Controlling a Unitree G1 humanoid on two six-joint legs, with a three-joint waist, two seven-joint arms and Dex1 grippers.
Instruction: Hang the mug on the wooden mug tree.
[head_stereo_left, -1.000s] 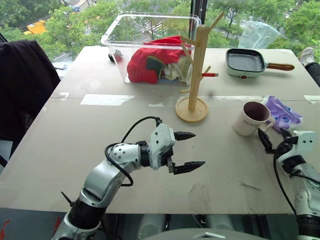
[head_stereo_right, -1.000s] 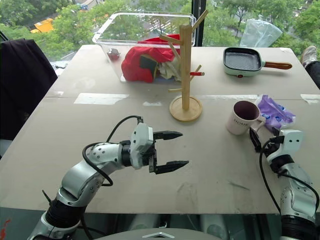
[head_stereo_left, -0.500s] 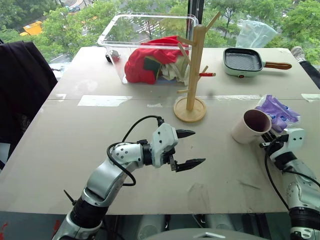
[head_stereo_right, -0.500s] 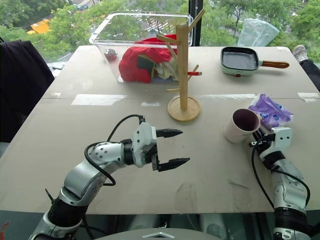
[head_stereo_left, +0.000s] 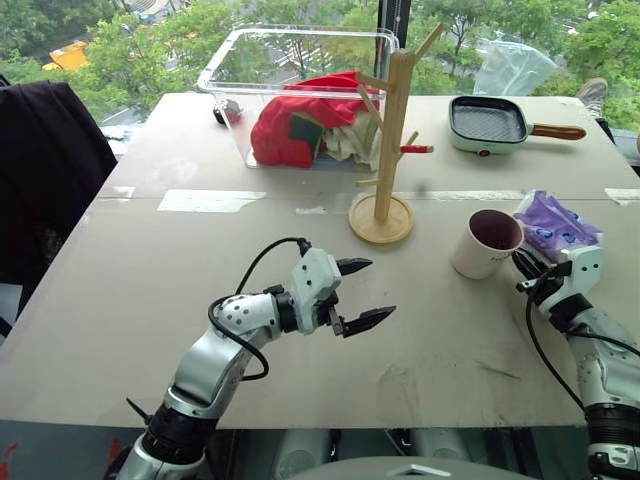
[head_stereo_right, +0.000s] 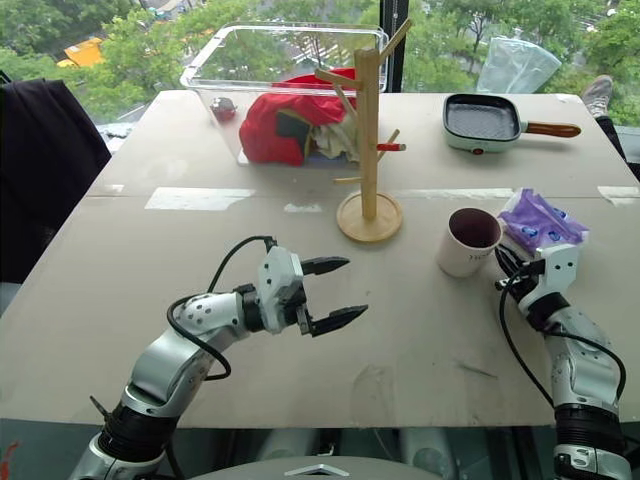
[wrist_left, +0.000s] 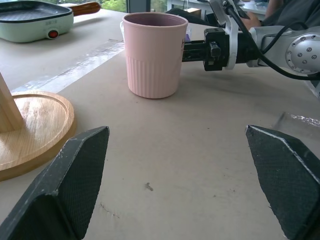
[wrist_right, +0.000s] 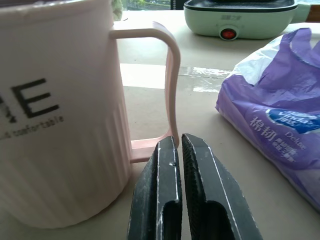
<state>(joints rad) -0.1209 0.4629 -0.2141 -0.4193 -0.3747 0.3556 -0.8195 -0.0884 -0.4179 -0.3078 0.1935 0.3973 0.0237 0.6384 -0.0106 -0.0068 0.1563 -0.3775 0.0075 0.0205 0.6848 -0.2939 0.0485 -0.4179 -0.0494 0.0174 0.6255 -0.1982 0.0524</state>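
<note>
Closest in, left gripper (head_stereo_left: 358, 293) above the counter (head_stereo_left: 150, 300), jaws wide apart, nothing between them, pointing across toward the mug (head_stereo_left: 485, 243). A bit farther and off to the right, right gripper (wrist_right: 176, 150) shut tight just by the thin loop handle (wrist_right: 170, 85) of the mug, down near where the loop meets the cup. Mug upright on the counter, pale pink outside with dark letters, dark red inside, not on a peg yet. Purple packet (head_stereo_left: 556, 224) just beside the mug, on the side where the right gripper is. Farther back, near the middle, the wooden mug tree (head_stereo_left: 390, 135) standing on its round base, pegs sticking up and out, one peg with a red tip, no mugs on it. Well apart from the mug. Behind the tree, a clear box (head_stereo_left: 290, 60) with a red cloth (head_stereo_left: 290, 125) inside. Far right at the back, a small green pan (head_stereo_left: 490, 124) with a brown handle, and a see-through bag (head_stereo_left: 510, 68) behind it.
</note>
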